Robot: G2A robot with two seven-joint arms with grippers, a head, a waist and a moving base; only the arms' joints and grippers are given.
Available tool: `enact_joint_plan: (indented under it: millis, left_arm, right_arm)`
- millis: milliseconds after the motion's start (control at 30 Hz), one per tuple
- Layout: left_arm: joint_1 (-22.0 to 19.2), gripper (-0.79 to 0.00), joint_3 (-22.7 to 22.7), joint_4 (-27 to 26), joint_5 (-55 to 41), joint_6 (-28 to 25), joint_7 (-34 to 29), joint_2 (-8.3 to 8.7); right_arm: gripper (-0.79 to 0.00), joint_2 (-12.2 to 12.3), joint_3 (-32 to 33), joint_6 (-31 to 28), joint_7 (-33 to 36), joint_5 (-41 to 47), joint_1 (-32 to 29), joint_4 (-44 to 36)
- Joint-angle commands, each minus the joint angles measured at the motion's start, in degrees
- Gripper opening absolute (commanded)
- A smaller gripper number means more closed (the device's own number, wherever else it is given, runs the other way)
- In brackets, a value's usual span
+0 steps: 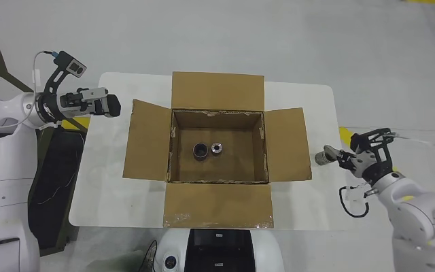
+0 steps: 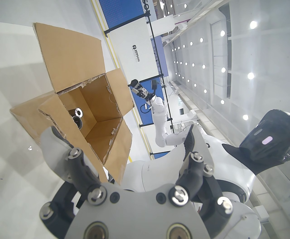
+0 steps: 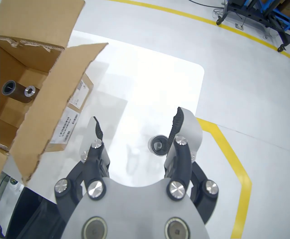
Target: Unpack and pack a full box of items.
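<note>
Box (image 1: 217, 90) open on the table (image 1: 109, 197); left gripper (image 2: 122, 130) and right gripper (image 3: 137, 115) spread wide, both empty.
From above, a dark cylinder (image 1: 201, 150) and a silver-capped cylinder (image 1: 216, 147) sit side by side on the box floor; the right wrist camera catches a small metal cylinder (image 3: 156, 146) on the table, just beside one fingertip (image 3: 174, 126).

Top camera looks down; both wrist cameras obliquely face the box (image 1: 217, 92)

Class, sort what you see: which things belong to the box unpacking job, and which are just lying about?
Job: cardboard box; dark cylinder and silver cylinder inside it; metal cylinder on the table beside the right gripper.
Lying about: wheeled frame; yellow floor line.
</note>
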Motion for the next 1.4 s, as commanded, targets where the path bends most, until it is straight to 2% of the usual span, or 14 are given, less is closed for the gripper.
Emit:
enact_joint_plan:
  millis: [0, 433, 633, 800, 1367]
  left_arm:
    - [0.0, 0.0, 0.0, 0.0, 0.0, 0.0, 0.0, 0.0]
    - [0.0, 0.0, 0.0, 0.0, 0.0, 0.0, 0.0, 0.0]
    - [0.0, 0.0, 0.0, 0.0, 0.0, 0.0, 0.0, 0.0]
    - [0.0, 0.0, 0.0, 0.0, 0.0, 0.0, 0.0, 0.0]
    - [0.0, 0.0, 0.0, 0.0, 0.0, 0.0, 0.0, 0.0]
  right_arm:
    - [-0.148, 0.0, 0.2, 0.5, -0.1, -0.5, -0.7, 0.5]
    - [-0.145, 0.2, -1.2, 2.9, -0.3, -1.8, -3.0, 6.2]
    - [-0.102, 0.1, -2.8, 4.3, -1.4, -2.7, -2.6, 9.8]
    - [-0.037, 0.1, -4.0, 4.8, -2.8, -3.1, -1.7, 12.7]
    - [-0.049, 0.2, -9.2, 4.6, -6.6, -5.9, 5.2, 23.1]
